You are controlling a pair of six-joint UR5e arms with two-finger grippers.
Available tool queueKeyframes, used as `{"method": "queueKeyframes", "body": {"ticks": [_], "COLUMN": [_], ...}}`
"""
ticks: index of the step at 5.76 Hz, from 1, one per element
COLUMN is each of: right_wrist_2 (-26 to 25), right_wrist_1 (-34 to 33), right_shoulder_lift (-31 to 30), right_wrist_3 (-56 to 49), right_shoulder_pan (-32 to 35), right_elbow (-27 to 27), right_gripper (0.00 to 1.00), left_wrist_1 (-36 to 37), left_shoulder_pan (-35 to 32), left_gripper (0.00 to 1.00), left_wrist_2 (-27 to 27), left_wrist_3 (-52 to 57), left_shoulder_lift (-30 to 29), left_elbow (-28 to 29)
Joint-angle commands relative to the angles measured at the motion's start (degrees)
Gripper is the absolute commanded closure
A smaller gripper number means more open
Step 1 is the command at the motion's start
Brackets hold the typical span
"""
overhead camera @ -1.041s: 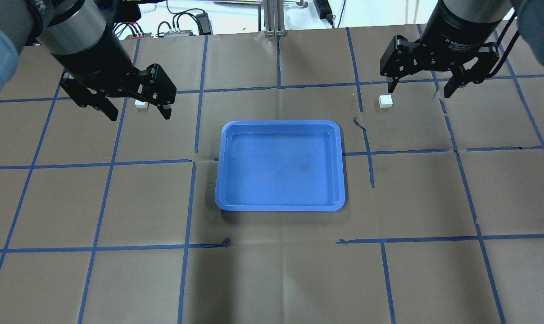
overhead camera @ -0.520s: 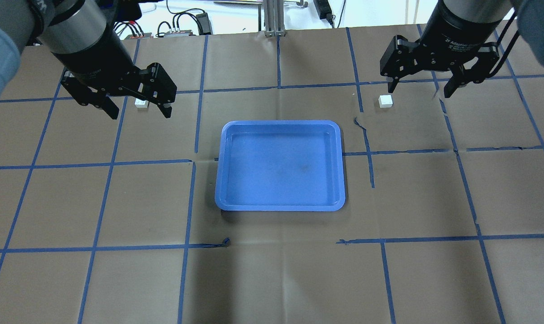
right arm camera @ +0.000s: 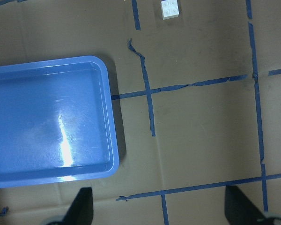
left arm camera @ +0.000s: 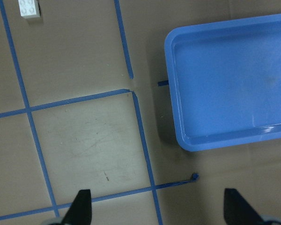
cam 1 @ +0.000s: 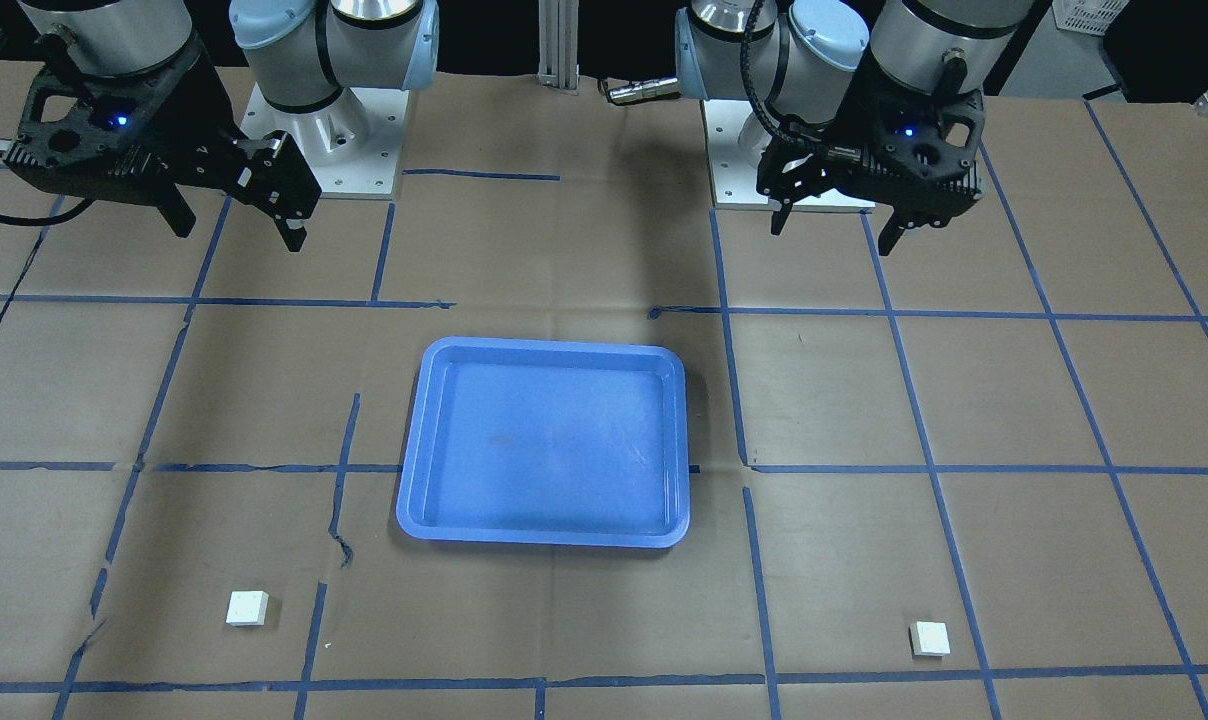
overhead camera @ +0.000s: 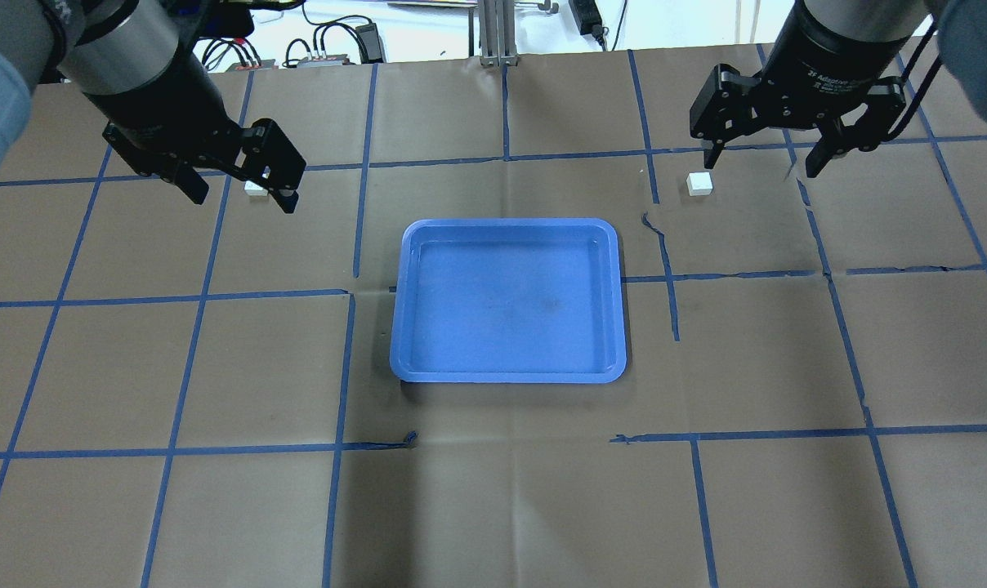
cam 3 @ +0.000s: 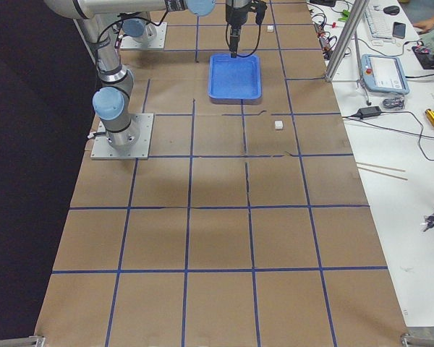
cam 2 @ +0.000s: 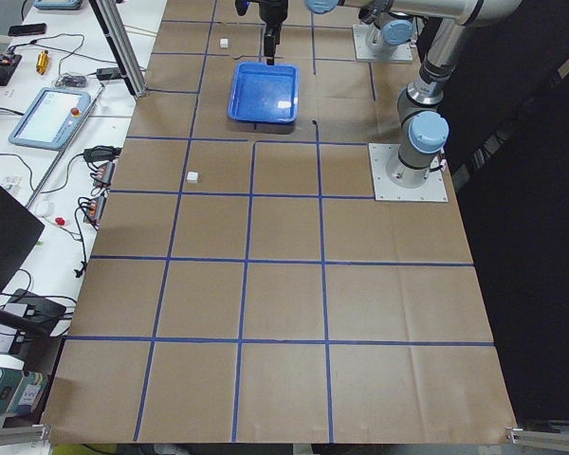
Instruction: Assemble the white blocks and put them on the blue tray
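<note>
The blue tray [overhead camera: 507, 221] lies empty at the table's middle. One white block [overhead camera: 255, 188] sits on the brown paper at the far left, beyond the open fingers of my left gripper [overhead camera: 242, 200], which hovers high above the table. It also shows at the top left of the left wrist view [left arm camera: 28, 8]. The other white block [overhead camera: 698, 183] sits at the far right. My right gripper [overhead camera: 761, 163] is open and empty, hovering well to the near side of it. That block shows in the right wrist view [right arm camera: 170, 8]. Both blocks show in the front view [cam 1: 929, 638] [cam 1: 247, 607].
Brown paper with a blue tape grid covers the table [overhead camera: 493, 490]. An aluminium post [overhead camera: 493, 33] and cables stand at the far edge. In the side views a pendant [cam 2: 52, 114] and tools lie on the white bench.
My left gripper has shifted a little to the left and toward the far side, still open, short of the left white block. The right gripper and both blocks have not moved.
</note>
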Motion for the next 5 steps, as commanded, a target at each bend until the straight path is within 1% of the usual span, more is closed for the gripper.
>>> {"method": "queueKeyframes", "body": {"ticks": [1, 2, 3, 4, 5], "right_wrist_2": [0.84, 0.15, 0.14, 0.32, 0.75], "right_wrist_1": [0.22, 0.39, -0.91, -1.80, -3.20], "right_shoulder_lift": [0.78, 0.96, 1.05, 1.83, 2.88], "right_wrist_3": [-8.45, -22.88, -37.99, -53.63, -67.71], "right_shoulder_pan": [0.03, -0.76, -1.64, -4.08, -8.54], "right_elbow": [-0.11, 0.06, 0.06, -0.02, -0.20], "right_gripper": [0.00, 0.00, 0.00, 0.00, 0.00], "left_wrist_1": [3.40, 9.96, 16.81, 22.97, 28.25], "left_shoulder_pan": [3.10, 3.63, 4.33, 6.78, 8.71], "left_gripper": [0.02, 0.02, 0.02, 0.02, 0.02], "left_wrist_2": [0.04, 0.04, 0.13, 0.13, 0.13], "left_wrist_3": [11.79, 17.34, 34.36, 47.32, 59.98], "left_shoulder_lift": [-5.97, -10.79, -14.84, -19.58, -23.63], "left_elbow": [0.21, -0.22, -0.74, -0.75, -0.75]}}
